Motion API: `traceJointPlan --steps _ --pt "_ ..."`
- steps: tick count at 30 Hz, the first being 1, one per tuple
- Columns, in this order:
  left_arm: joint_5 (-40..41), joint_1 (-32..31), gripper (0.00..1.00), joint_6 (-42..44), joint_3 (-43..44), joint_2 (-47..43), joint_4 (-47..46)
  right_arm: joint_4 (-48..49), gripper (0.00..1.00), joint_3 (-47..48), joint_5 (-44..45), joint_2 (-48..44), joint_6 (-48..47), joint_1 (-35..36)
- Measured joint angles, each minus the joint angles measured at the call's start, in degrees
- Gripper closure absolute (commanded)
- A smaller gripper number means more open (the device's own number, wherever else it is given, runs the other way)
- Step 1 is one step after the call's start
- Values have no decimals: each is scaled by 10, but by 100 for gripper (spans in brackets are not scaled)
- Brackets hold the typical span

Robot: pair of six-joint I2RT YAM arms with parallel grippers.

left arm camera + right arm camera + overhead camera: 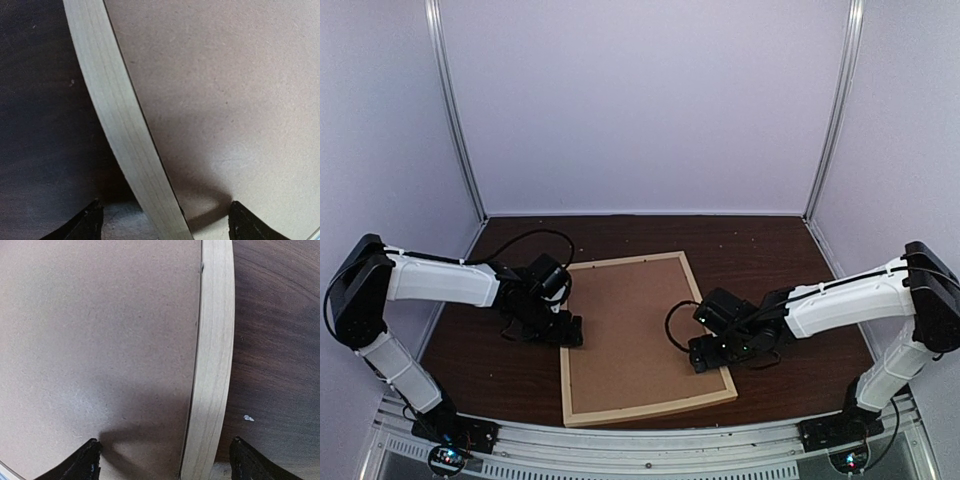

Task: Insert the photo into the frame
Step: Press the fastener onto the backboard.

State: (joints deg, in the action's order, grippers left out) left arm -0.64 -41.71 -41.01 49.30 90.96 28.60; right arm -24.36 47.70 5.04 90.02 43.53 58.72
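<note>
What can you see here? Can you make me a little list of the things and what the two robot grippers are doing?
frame: pale wood, lying flat on the table
backing board: brown, fills the inside of the frame
photo: not visible in any view
left gripper: open, one finger on each side of the frame strip nearest the left arm
right gripper: open, one finger on each side of the frame strip nearest the right arm
held: nothing, as far as the views show
</note>
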Motion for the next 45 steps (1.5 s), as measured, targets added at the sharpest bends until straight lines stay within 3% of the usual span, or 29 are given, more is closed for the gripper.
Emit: traceJointPlan --steps 15,27,33,39,45 --pt "-67 15 22 9 14 21 -5 54 17 5 -66 23 -32 -90" --pt "-122 28 30 49 65 67 25 118 40 -26 -110 14 -19 -98" --pt "-149 29 29 94 108 104 29 95 39 -64 -96 -35 0 -86" --pt "-148 30 25 118 139 118 30 66 25 -70 -84 -58 2 -77" --pt "-144 48 19 121 167 118 27 42 26 -35 -63 -59 -10 -119"
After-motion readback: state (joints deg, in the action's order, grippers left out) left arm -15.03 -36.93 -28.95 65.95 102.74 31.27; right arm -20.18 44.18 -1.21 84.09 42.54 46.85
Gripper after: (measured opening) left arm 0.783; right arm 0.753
